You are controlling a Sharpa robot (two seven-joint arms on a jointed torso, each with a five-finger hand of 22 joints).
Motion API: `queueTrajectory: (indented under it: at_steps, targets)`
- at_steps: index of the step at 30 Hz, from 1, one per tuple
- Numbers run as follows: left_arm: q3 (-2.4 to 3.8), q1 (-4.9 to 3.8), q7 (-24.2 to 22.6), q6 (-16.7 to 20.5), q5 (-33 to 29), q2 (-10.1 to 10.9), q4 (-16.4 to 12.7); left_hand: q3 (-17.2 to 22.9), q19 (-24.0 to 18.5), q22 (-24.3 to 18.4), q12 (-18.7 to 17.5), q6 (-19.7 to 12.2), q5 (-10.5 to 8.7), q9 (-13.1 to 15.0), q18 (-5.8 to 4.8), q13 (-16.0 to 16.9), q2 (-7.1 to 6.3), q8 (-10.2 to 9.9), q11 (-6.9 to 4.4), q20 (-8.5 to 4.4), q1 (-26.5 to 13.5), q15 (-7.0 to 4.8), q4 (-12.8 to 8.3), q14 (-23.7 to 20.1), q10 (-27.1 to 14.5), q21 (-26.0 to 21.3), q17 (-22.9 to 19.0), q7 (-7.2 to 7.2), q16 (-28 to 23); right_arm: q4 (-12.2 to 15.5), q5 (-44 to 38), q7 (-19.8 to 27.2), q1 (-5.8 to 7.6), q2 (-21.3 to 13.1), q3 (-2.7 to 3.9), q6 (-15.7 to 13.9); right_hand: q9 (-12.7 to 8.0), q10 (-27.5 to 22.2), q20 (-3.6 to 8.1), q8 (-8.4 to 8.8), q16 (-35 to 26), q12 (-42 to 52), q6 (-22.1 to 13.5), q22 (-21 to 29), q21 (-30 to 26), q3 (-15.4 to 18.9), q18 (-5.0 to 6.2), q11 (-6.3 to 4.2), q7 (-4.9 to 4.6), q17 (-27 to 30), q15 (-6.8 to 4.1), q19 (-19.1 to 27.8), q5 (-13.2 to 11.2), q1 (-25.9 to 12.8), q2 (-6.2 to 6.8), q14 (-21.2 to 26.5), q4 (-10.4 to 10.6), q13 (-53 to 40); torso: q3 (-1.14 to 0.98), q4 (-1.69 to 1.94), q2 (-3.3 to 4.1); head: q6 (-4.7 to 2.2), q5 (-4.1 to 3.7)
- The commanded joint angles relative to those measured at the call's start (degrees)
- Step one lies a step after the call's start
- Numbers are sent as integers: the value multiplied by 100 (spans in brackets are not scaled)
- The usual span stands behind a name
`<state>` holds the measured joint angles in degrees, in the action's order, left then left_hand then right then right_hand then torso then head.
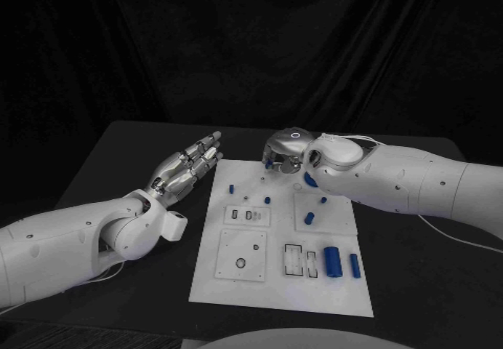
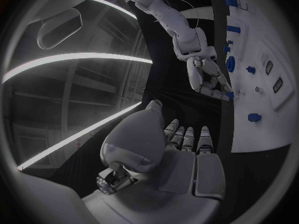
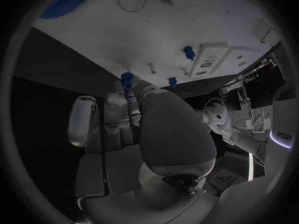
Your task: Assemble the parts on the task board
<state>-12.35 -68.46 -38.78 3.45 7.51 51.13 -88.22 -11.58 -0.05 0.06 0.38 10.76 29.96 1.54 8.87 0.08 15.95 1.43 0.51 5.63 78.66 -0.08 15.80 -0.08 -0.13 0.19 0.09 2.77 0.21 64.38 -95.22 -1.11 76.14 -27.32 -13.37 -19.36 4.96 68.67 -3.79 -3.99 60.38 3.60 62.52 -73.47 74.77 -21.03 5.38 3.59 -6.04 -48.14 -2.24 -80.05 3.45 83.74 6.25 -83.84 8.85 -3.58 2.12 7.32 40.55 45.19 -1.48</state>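
The white task board (image 1: 275, 294) lies in the middle of the black table. My right hand (image 1: 286, 150) hangs over the board's far edge with its fingers curled down, and it pinches a small blue part (image 3: 127, 79) at its fingertips, just above the board's edge (image 3: 93, 45). The left wrist view shows that hand (image 2: 209, 79) with the blue part (image 2: 229, 95) at its tips. My left hand (image 1: 190, 165) hovers beside the board's far left corner, fingers straight and apart, holding nothing. Several blue parts stand or lie on the board, among them two long cylinders (image 1: 332, 260) near the front right.
The board has rectangular recesses (image 1: 241, 254) and narrow slots (image 1: 294, 259). Small blue pegs (image 1: 267, 198) stand in its far half, and a blue gear (image 3: 65, 2) lies on it. A thin white cable (image 1: 461, 236) runs over the table on the right.
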Motion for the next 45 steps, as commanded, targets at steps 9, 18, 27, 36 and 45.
queueTrajectory:
  at_steps: [9, 18, 27, 36, 45]
  targets:
    - [5, -8, -269, -106, 19, -30, 11, 27, 5, -6, -38, 36, 17, 10, 88, -8, 3, 34, 18, 37, 81, 27, 19, 8, 13, -19, -9, 9, -21, -84, -12, -135, -37, 84, 5, 183, -18, -91, -18, 43, -44, -26, -83, 10, -54, 5, -83, -12, 10, 23, -18, 46, -22, -78, 20, 68, 47, 9, 5, 1, -3, 14, -15]
    - [5, -8, -248, -122, 19, -38, 26, 40, 5, -6, -38, 68, 27, 15, 92, -8, 11, 42, 43, 56, 93, 46, 16, 8, 13, -19, -9, 33, -21, -123, -12, -276, -62, 113, 6, 483, -118, -583, -56, 52, -219, -18, -613, 142, -264, 184, -43, 70, 91, 245, 42, 208, -29, -256, 135, 255, 140, 3, 4, -12, -7, 35, 13]
    - [5, -8, -234, -122, 19, -32, 35, 42, 5, -6, -38, 67, 28, 15, 92, -8, 11, 42, 47, 58, 95, 48, 15, 8, 13, -19, -9, 36, -21, -116, -12, -348, -70, 81, 6, 502, -159, -1573, -140, 76, -340, -14, -2124, 260, -567, 889, 11, 145, 406, 493, 115, 409, 28, -447, 23, 535, 44, -7, 1, -14, -4, 34, 18]
    - [5, -8, -232, -102, 19, 12, 20, 45, 5, -6, -38, 72, 29, 15, 93, -8, 10, 43, 53, 64, 99, 52, 12, 8, 13, -19, -9, 42, -21, 121, 6, -185, 9, -187, 55, -394, -142, -1816, -163, 47, -463, 1, -2176, 344, -744, 1131, 49, 146, 352, 688, 130, 500, 78, -395, -53, 641, 44, -14, 3, -15, -13, -9, 63]
    - [5, -8, -311, 98, 19, 108, -15, -48, 5, -6, -38, -513, -182, -62, 130, -8, -45, -53, -132, -5, -25, -63, 85, 8, 13, -19, -9, -475, -21, 1230, 30, -371, 457, -1025, 86, -288, -159, -1520, -146, 76, -405, 38, -2271, 295, -756, 1347, 44, 126, 211, 660, 114, 450, 13, -502, -106, 591, 207, -45, 13, -36, -12, -46, 101]
